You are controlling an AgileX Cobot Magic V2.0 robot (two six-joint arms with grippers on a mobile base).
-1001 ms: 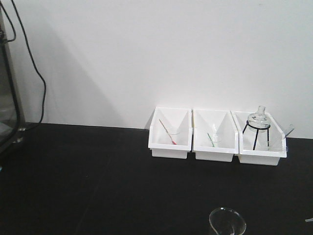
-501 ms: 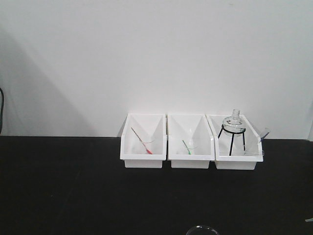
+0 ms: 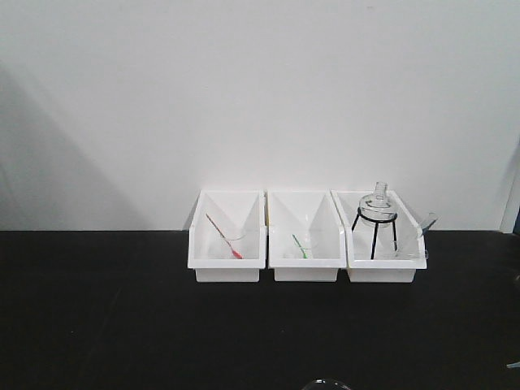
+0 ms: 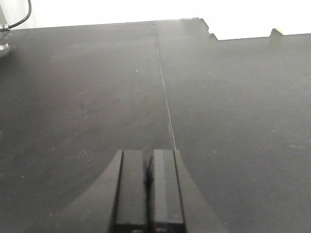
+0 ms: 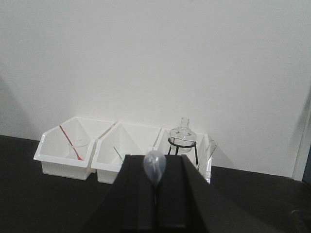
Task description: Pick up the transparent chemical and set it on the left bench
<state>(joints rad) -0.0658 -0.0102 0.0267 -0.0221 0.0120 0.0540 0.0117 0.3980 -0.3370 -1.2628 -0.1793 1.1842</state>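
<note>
The transparent chemical (image 5: 154,167), a clear colourless pipette, stands upright between my right gripper's fingers, its bulb sticking out above the tips. My right gripper (image 5: 154,157) is shut on its stem and faces the three white bins. My left gripper (image 4: 148,154) is shut and empty, low over the bare black bench (image 4: 97,97). Neither gripper shows in the front view.
Three white bins stand in a row against the wall. The left one (image 3: 227,270) holds a red pipette (image 3: 223,236), the middle one (image 3: 306,270) a green pipette (image 3: 299,246), the right one (image 3: 387,271) a glass flask on a black stand (image 3: 378,213). A beaker rim (image 3: 325,383) shows at the bottom edge.
The front view has swung: the bins have slid left and lower in the picture, the black cable at the left has left the view, and the beaker has sunk to the bottom edge.
</note>
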